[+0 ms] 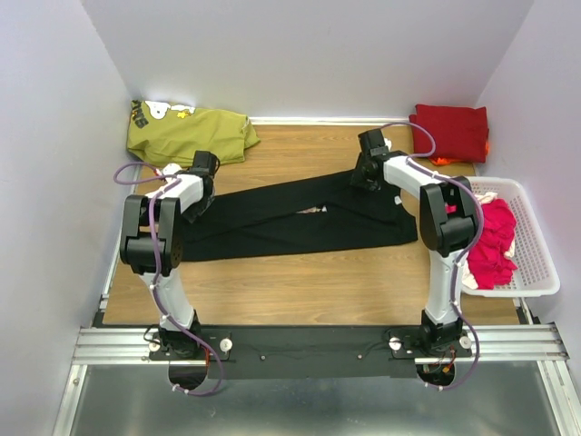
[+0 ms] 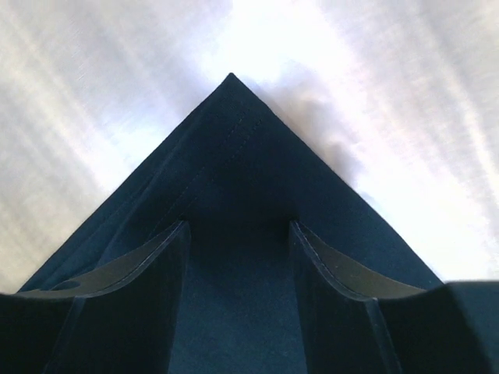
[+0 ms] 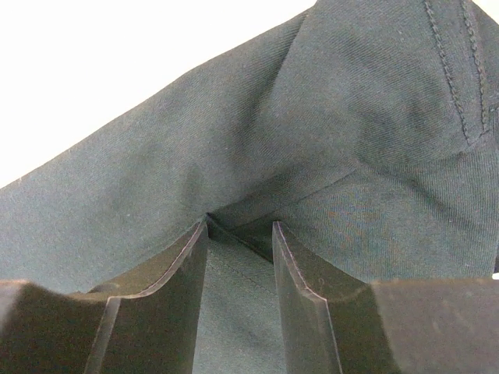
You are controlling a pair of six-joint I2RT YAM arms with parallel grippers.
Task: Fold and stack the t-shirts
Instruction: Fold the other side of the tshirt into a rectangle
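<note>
1. My left tool [image 2: 240,222] stands spread, its fingers either side of a corner of the black shirt [image 2: 234,140].
2. My right tool [image 3: 239,224] is spread too, tips against a bunched fold of that shirt.
3. The shirt lies as a long band on the counter [image 1: 300,291], running from one tool to the other.
4. Beyond the left tool is an olive shirt [image 1: 186,134].
5. Beyond the right tool is a folded red shirt [image 1: 451,130]. Off to its right are pink shirts [image 1: 495,241] in a basket [image 1: 536,263].

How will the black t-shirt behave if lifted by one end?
Probably floppy: the black t-shirt lies flat and creases in the right wrist view. Likely light for its size, being thin cloth. It may unfold, since it lies folded into a long strip.
</note>
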